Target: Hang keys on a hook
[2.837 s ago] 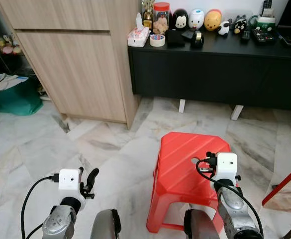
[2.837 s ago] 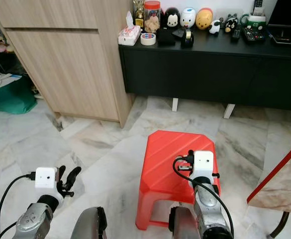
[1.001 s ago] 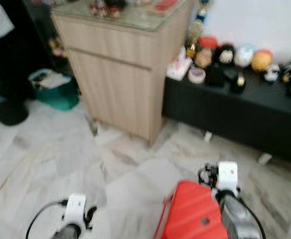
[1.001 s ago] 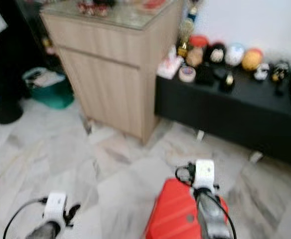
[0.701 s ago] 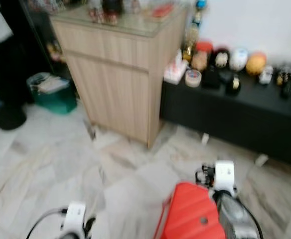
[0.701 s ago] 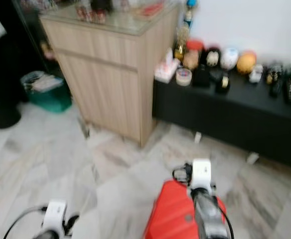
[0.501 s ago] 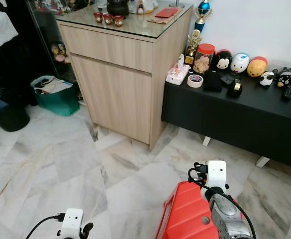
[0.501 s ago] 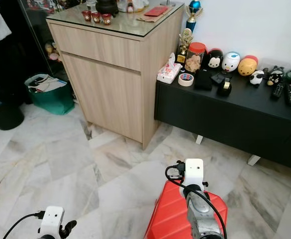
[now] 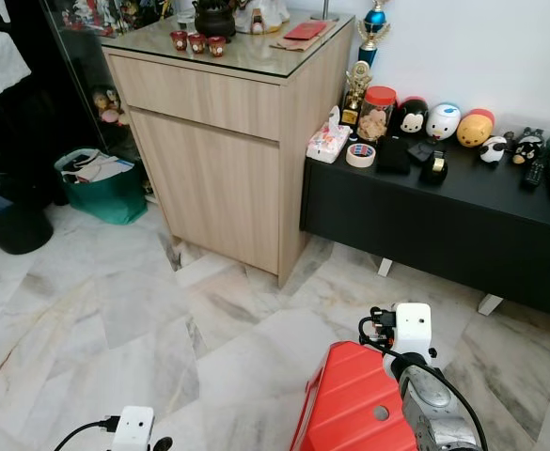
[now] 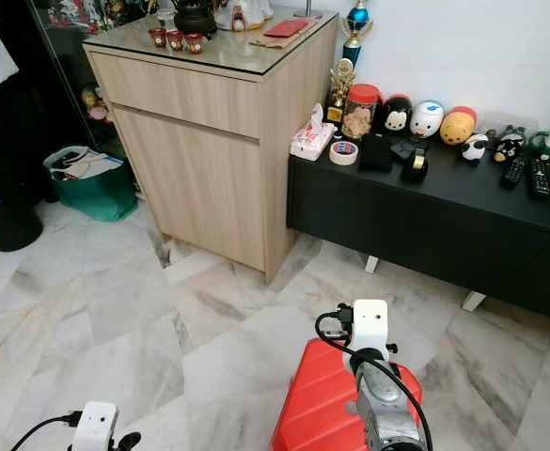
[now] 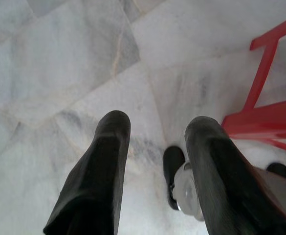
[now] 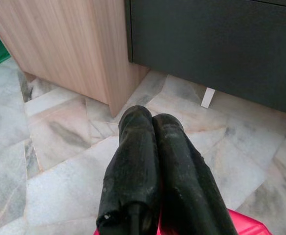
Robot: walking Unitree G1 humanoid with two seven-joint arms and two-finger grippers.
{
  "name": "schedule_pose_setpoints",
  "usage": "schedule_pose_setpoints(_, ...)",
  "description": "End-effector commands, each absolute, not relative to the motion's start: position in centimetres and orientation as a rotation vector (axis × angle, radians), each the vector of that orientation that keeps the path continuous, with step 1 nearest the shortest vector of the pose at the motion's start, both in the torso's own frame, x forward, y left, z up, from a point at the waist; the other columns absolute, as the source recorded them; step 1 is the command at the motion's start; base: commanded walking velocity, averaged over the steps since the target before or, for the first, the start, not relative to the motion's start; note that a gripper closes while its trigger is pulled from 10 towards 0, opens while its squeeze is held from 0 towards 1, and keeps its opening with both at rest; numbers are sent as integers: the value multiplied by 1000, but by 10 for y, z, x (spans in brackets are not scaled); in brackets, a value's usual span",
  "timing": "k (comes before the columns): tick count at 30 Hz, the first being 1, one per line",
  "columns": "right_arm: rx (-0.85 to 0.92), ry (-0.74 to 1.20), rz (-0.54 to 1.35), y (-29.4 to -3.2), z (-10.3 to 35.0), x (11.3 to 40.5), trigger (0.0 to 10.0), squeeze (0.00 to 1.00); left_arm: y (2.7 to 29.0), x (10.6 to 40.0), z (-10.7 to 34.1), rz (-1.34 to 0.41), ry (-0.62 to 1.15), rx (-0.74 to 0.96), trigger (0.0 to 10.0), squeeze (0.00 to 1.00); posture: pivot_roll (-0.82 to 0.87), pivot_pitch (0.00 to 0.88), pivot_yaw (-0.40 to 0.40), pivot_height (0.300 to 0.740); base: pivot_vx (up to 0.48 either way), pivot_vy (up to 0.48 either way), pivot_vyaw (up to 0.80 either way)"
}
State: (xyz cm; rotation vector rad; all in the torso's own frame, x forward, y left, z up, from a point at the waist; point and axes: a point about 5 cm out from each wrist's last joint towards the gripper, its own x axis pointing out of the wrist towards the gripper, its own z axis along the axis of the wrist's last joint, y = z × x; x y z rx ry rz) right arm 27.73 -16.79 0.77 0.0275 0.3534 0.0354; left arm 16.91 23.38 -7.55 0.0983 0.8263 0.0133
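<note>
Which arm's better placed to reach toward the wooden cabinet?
Likely right: the right gripper, shut, is raised over the red stool, facing the wooden cabinet. The left gripper hangs low, open, facing floor.

Red stool (image 9: 354, 404), pale wood cabinet (image 9: 218, 150), grey-veined marble floor (image 9: 96, 301)

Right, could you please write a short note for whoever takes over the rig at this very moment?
Left gripper: jaws open, empty, hanging low over the grey-veined marble floor.
Right gripper: jaws shut, held above the red plastic stool, pointing towards the light wooden cabinet and the low black sideboard. The jaws hold nothing.
Job's things: I cannot make out the keys or a hook from here.
Done: nothing that can be confirmed.
Left: find the hook, get the keys in hand, then hang them.
</note>
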Motion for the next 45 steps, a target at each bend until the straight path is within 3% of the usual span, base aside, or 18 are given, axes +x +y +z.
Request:
schedule_pose_setpoints(1,29,348,33,-168,10,280,10000,0,237,164,-78,16,859,116,10000,0,21,13,4,736,0,0,0)
schedule_pose_setpoints(31,16,355,34,-167,12,283,10000,0,239,170,-74,15,839,112,10000,0,22,8,4,736,-275,0,0)
schedule_pose_setpoints(45,15,352,39,-165,14,286,10000,0,239,191,-63,-16,756,130,10000,0,25,10,5,736,-344,0,0)
